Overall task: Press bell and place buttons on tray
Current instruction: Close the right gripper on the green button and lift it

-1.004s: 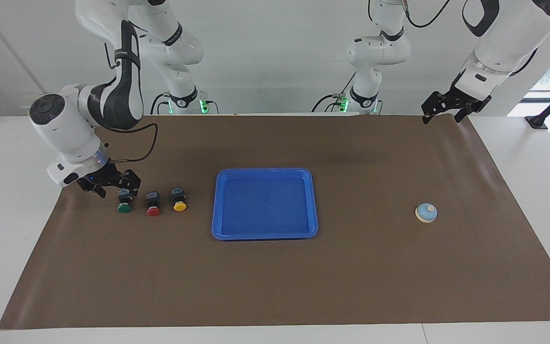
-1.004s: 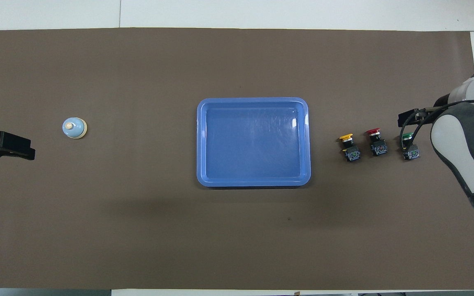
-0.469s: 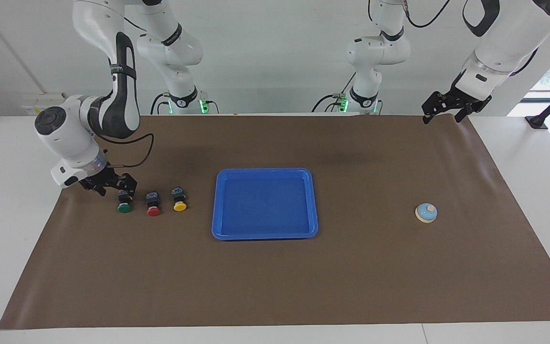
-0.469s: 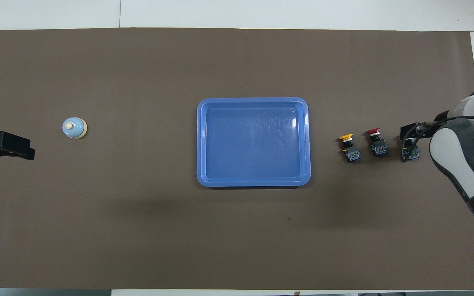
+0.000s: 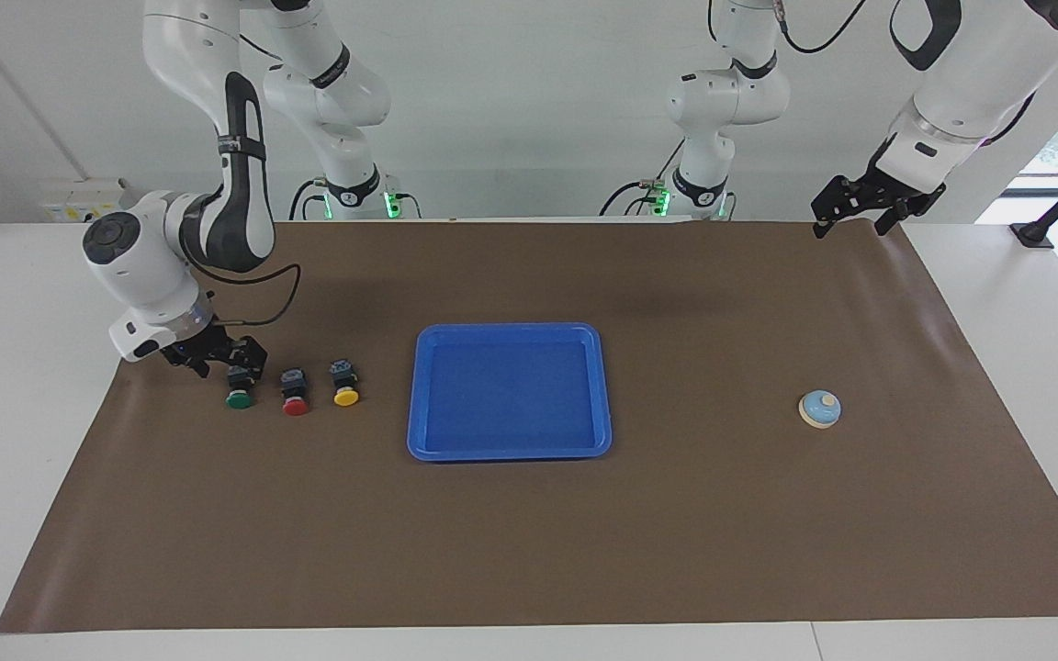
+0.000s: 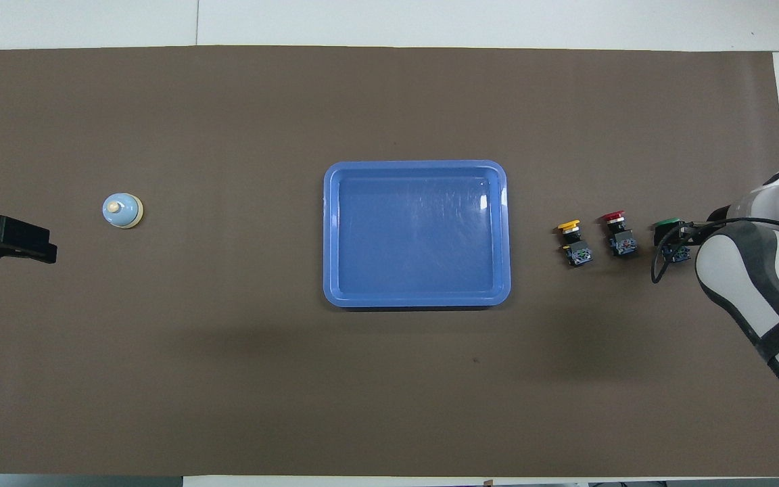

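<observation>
Three buttons lie in a row toward the right arm's end of the table: green, red and yellow. My right gripper is low at the green button's black body, open; whether it touches the body I cannot tell. The blue tray sits mid-table with nothing in it. The bell stands toward the left arm's end. My left gripper waits open, raised over the mat's edge there.
A brown mat covers the table, with white tabletop around it. The right arm's elbow and cable hang over the mat's end beside the buttons.
My right gripper has come down and drawn in toward the robots, from beside the green button's cap to its black body. The left arm, buttons, bell and tray have not moved.
</observation>
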